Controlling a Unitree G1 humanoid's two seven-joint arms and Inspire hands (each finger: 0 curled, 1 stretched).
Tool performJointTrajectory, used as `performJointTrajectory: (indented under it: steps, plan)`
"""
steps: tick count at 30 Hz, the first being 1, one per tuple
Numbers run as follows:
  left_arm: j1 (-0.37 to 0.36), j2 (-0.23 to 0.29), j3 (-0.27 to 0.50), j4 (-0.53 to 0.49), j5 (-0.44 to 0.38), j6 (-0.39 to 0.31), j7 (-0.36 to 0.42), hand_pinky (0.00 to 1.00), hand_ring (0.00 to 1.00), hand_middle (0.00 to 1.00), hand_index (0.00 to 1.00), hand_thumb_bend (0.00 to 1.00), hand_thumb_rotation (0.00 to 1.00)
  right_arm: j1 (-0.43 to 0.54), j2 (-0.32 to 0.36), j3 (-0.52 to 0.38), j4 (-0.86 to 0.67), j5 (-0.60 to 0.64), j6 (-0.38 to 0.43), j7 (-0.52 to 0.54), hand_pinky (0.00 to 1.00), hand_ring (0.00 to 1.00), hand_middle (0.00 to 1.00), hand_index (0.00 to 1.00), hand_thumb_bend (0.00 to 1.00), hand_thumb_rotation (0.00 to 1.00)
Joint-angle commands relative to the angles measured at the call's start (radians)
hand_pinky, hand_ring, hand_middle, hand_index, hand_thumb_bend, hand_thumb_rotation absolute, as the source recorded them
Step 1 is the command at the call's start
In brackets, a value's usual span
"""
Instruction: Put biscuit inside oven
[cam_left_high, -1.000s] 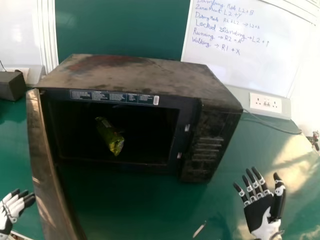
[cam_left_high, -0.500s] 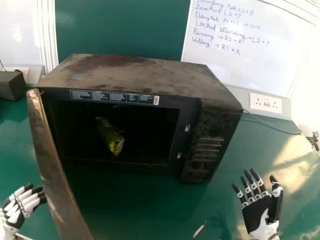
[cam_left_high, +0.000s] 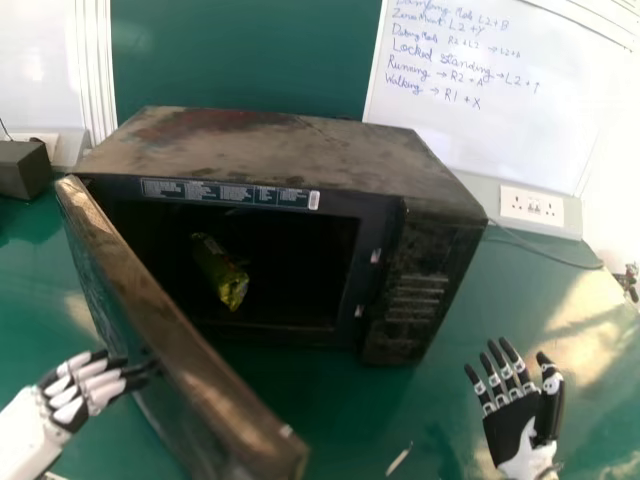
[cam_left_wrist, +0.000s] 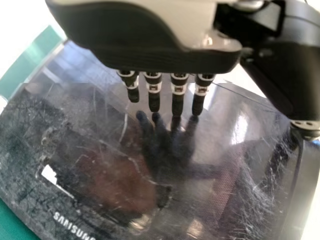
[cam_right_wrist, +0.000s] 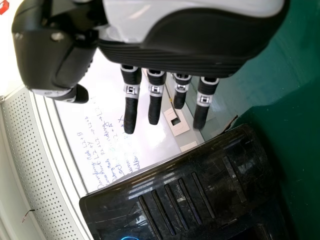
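Green tabletop (cam_left_high: 540, 300) bears your dusty black oven (cam_left_high: 270, 150), its rigid door (cam_left_high: 190, 400) ajar. Your left hand (cam_left_high: 75, 390), eight o'clock, and right hand (cam_left_high: 515, 425), four, have straight fingers. Inside, toward nine, the shiny green biscuit packet (cam_left_high: 220, 272) likely handles light, slippery, brittle: cradle its middle.

The dark, scuffed microwave door (cam_left_high: 190, 310) has swung partway toward closed, free end now farther right and overlapping the lower-left of the opening in the black, dusty oven (cam_left_high: 290, 155). More of its glossy outer face shows. Black-and-white left hand (cam_left_high: 75, 395) has moved in from the left, fingers now at that face. Black-and-white right hand (cam_left_high: 512, 425) stayed in place.
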Motion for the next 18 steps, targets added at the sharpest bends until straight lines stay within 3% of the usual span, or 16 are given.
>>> performJointTrajectory:
  steps: [1, 9, 13, 18]
  plan:
    - [-0.024, 0.041, -0.025, -0.018, -0.028, 0.047, -0.020, 1.00, 1.00, 1.00, 0.97, 0.87, 0.84, -0.010, 0.005, -0.006, 0.005, 0.002, 0.008, -0.001, 0.91, 0.94, 0.89, 0.76, 0.55, 0.67]
    - [-0.148, 0.133, -0.086, -0.027, -0.082, 0.163, -0.067, 1.00, 1.00, 1.00, 0.96, 0.86, 0.83, -0.019, 0.001, -0.010, 0.006, 0.013, 0.023, 0.010, 0.90, 0.91, 0.88, 0.74, 0.48, 0.52]
    - [-0.233, 0.164, -0.125, -0.009, -0.085, 0.191, -0.083, 1.00, 1.00, 1.00, 0.94, 0.87, 0.82, -0.023, 0.005, -0.012, 0.002, 0.018, 0.036, -0.001, 0.86, 0.90, 0.88, 0.74, 0.50, 0.46]
    - [-0.343, 0.201, -0.172, -0.010, -0.076, 0.262, -0.104, 1.00, 0.99, 0.99, 0.92, 0.85, 0.83, -0.025, 0.008, -0.013, 0.002, 0.011, 0.038, 0.000, 0.85, 0.89, 0.86, 0.74, 0.52, 0.49]
